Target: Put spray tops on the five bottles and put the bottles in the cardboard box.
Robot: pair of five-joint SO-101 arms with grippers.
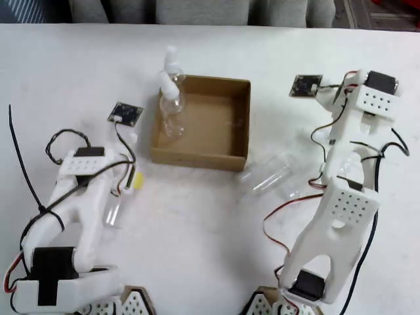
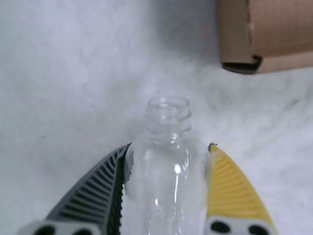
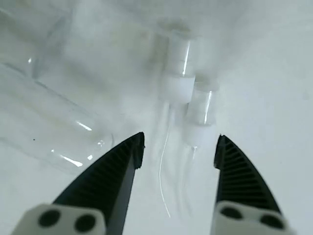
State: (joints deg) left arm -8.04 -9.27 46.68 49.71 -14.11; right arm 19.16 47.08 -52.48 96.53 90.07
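Left wrist view: left jaws are gripping an open-necked bottle (image 2: 168, 117); right wrist view: right jaws are hanging open over two spray tops (image 3: 188, 98).

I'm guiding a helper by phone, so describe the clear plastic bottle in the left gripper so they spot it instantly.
Find the brown cardboard box on the white table. Off its corner nearest the left arm, the left gripper is shut on a clear plastic bottle. Unlike the two capped bottles in the box, its threaded neck is open, with no spray top.
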